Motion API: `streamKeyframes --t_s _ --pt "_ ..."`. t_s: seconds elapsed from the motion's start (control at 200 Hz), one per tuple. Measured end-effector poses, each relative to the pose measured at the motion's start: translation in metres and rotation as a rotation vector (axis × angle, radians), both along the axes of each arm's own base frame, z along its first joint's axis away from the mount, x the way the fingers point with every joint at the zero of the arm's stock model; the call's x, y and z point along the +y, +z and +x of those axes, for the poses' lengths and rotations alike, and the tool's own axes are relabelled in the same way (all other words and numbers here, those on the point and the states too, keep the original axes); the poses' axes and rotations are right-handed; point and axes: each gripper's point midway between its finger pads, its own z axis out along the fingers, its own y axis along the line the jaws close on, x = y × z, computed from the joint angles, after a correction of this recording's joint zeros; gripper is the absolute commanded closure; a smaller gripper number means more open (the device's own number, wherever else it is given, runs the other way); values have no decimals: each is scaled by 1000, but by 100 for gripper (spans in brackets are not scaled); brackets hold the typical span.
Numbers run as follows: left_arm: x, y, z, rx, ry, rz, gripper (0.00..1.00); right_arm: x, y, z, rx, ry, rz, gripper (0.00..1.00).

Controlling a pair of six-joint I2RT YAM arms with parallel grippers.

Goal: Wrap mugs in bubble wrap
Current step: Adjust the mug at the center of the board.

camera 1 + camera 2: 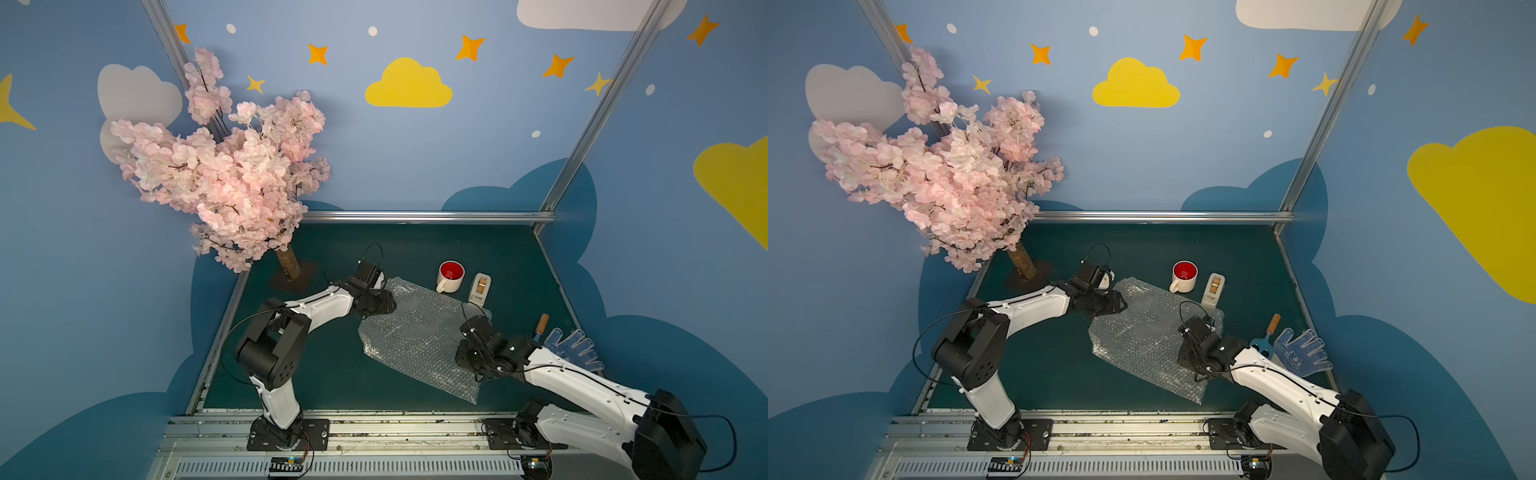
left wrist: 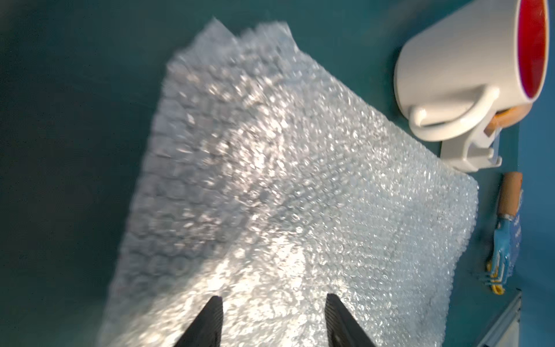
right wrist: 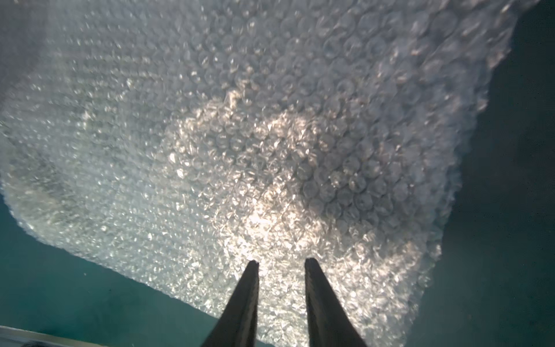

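The cream-white mug (image 1: pixel 451 276) with a red inside stands upright at the back of the green table, its handle toward the bubble wrap (image 1: pixel 419 332). The sheet lies spread flat in the middle, in both top views (image 1: pixel 1150 336). My left gripper (image 1: pixel 384 301) hovers over the sheet's far left corner; in the left wrist view it (image 2: pixel 274 297) is open above the wrap (image 2: pixel 285 180), with the mug (image 2: pixel 456 75) off to one side. Over the sheet's right edge is my right gripper (image 1: pixel 465 357). Its jaws (image 3: pixel 281 261) stand narrowly apart above the wrap (image 3: pixel 240 135), nothing between them.
A cream tape dispenser (image 1: pixel 480 286) stands right of the mug. A wooden-handled trowel (image 1: pixel 541 324) and a blue glove (image 1: pixel 575 347) lie at the table's right edge. A pink blossom tree (image 1: pixel 224 166) rises from a base (image 1: pixel 291 274) at the back left.
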Motion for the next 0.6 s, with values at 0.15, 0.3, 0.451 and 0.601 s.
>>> streamKeyframes --t_s 0.15,0.3,0.451,0.601 --pt "-21 -16 -12 32 -59 8 50 -22 -10 14 30 -78 -35 74" --pt "-13 -27 -10 39 -24 52 50 -35 -24 18 86 -95 -74 74" --pt "4 -30 -11 32 41 92 50 -35 -35 19 130 -67 -96 74" --pt "34 -31 -26 38 116 120 50 -22 -38 27 136 -25 -70 73"
